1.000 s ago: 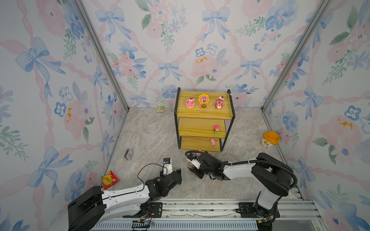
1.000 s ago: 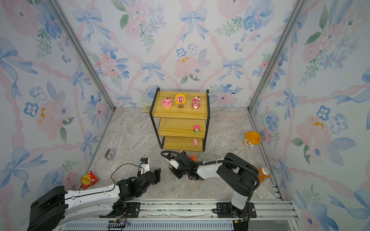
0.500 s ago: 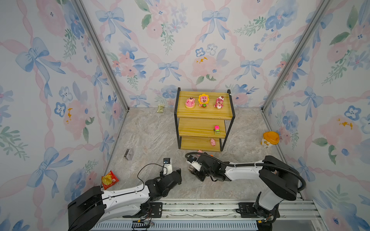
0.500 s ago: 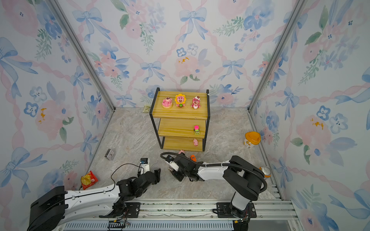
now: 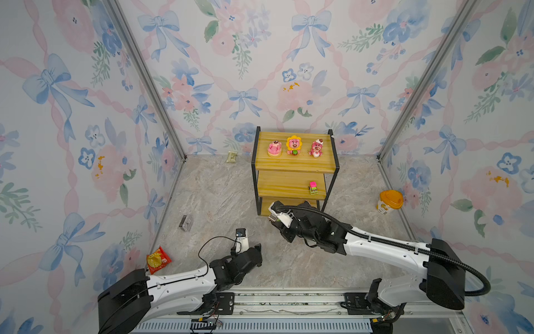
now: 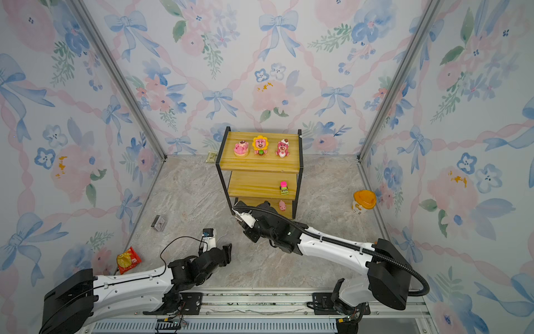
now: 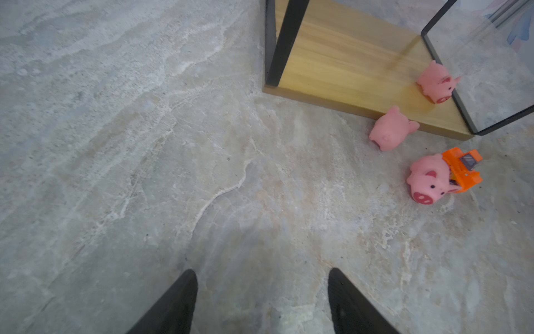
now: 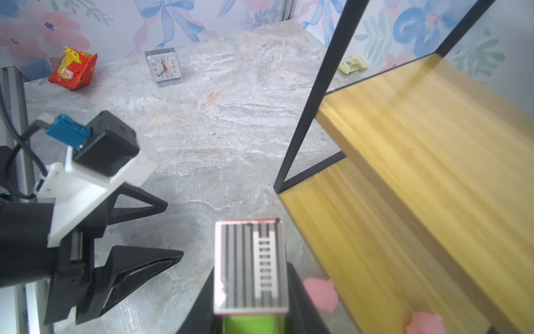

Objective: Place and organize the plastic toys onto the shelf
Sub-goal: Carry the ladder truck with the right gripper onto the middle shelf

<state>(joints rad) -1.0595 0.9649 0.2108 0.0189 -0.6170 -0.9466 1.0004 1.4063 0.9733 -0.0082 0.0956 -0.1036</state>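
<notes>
Status, nearest first.

Left end effector [image 7: 261,271]: jaws spread, nothing between them, low over bare worktop [image 5: 219,202] at the front.

Right end effector [image 8: 250,292]: clenched on the red-green car [image 8: 250,266], held off the worktop just in front of the shelf [image 5: 289,166], beside its front corner post [image 8: 312,115].

Loose on the worktop: one pig [image 7: 388,133] lying against the front edge of the bottom board, and a second pig [image 7: 427,180] touching the orange car [image 7: 462,170], near the other front post.

On the shelf:
- Bottom board: one pig [image 7: 436,82], at the end by the post.
- Middle board: the pink-green car [image 5: 313,188], at the right end.
- Top board: three bears in a row, plain [image 5: 274,149], sunflower [image 5: 294,145] and hatted [image 5: 315,149].

Tally: five of nine shelved, one in the grip, three to collect. By my reading the top tier is finished and the cars go on the middle one.

Clearances:
- The middle board is bare left of the pink-green car, so there is room for two more.
- The bottom board is mostly bare too.
- Entry is from the front, between the thin black posts and under the top board (a low opening; watch the wrist camera).
- The worktop to the left is wide open, with the clock [image 8: 164,66] and red packet [image 8: 73,68] well apart by the wall.
- The yellow-lidded cup [image 5: 390,201] stands clear on the right.
</notes>
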